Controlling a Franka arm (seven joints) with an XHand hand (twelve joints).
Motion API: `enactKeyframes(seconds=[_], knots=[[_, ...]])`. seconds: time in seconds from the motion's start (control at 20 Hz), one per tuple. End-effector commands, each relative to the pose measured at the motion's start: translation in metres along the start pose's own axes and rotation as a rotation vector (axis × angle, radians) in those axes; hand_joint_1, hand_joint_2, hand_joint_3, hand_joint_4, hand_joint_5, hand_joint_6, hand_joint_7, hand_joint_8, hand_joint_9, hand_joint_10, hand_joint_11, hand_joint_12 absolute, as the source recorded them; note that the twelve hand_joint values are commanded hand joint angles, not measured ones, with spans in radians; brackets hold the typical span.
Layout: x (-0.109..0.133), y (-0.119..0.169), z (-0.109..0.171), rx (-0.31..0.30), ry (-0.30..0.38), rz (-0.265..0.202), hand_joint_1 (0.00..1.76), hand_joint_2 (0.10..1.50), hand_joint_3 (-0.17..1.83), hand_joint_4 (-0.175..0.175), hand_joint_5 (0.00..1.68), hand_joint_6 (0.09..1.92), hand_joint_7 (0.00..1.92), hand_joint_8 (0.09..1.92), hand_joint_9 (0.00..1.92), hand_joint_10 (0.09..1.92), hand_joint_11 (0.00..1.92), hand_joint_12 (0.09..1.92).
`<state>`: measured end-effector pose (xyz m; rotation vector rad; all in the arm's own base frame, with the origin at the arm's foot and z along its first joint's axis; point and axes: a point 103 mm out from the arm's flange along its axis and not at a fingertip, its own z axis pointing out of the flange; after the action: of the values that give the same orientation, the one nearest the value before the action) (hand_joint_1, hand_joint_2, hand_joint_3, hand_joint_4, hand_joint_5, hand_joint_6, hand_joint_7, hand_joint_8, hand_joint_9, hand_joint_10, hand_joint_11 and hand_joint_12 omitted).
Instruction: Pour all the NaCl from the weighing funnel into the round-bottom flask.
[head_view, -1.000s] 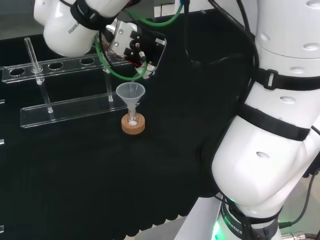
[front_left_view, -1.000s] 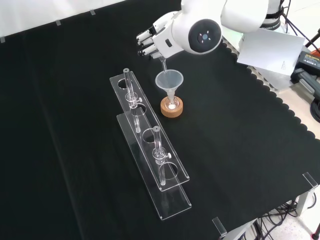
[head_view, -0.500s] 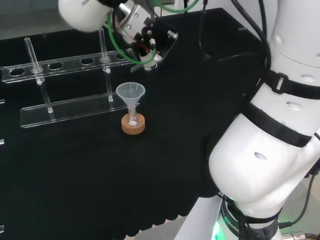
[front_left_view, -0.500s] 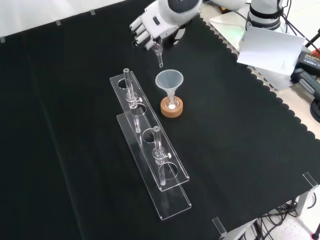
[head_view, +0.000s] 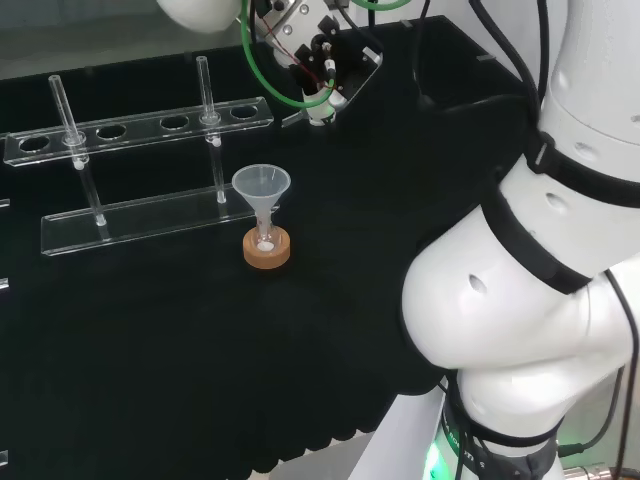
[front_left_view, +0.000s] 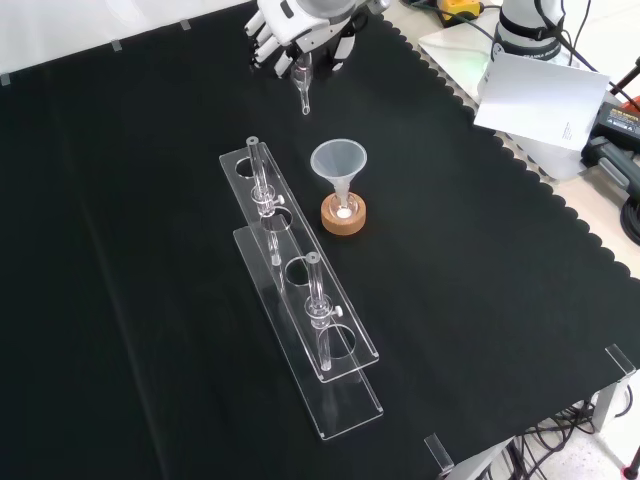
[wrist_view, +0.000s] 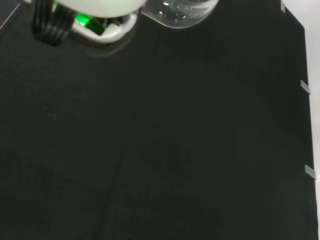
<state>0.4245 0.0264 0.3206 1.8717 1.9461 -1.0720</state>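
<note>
Weighing funnel (front_left_view: 302, 88), a clear slender piece with its narrow stem pointing down, hung from the hand (front_left_view: 290, 22) at the top of the front view, with the fingers curled round its upper end. It was raised above the black cloth of the bench (front_left_view: 480, 300) and stood well apart from the flask, up and to the left of it in that view. In the head view the hand (head_view: 318, 58) sat near the top of the frame, beyond the rack and above the flask's spot, with green cables looping round it.

The round-bottom flask (front_left_view: 344, 211) was small and sat in a cork ring stand (front_left_view: 343, 217) near the middle of the cloth, with a clear plastic funnel (front_left_view: 339, 162) set upright in its neck. A little white material showed at the bottom of the flask (head_view: 266, 241) in the head view, where the cork ring stand (head_view: 267, 250) and the funnel (head_view: 262, 188) were plain too.

Just left of the flask in the front view lay a long clear rack (front_left_view: 300, 320) with 2 upright glass tubes in it, 1 (front_left_view: 258, 170) near the flask and 1 (front_left_view: 315, 290) lower in that view.

In the wrist view, clear glass (wrist_view: 180, 10) showed at the edge over bare black cloth.
</note>
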Motion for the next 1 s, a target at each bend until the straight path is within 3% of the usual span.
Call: enactKeyframes(seconds=[0.05, 0.5, 1.0], knots=[[0.004, 0.006, 0.008, -0.009, 0.262, -0.073, 1.12, 0.70, 0.55, 0.175, 1.31, 0.56, 0.56, 0.64, 0.87, 0.37, 0.65, 1.17], [-0.007, 0.006, 0.015, -0.020, 0.366, -0.072, 1.12, 0.70, 0.55, 0.175, 1.31, 0.56, 0.56, 0.64, 0.87, 0.37, 0.65, 1.17], [-0.012, 0.008, 0.020, -0.013, 0.407, -0.061, 1.12, 0.70, 0.55, 0.175, 1.31, 0.56, 0.56, 0.64, 0.87, 0.37, 0.64, 1.17]])
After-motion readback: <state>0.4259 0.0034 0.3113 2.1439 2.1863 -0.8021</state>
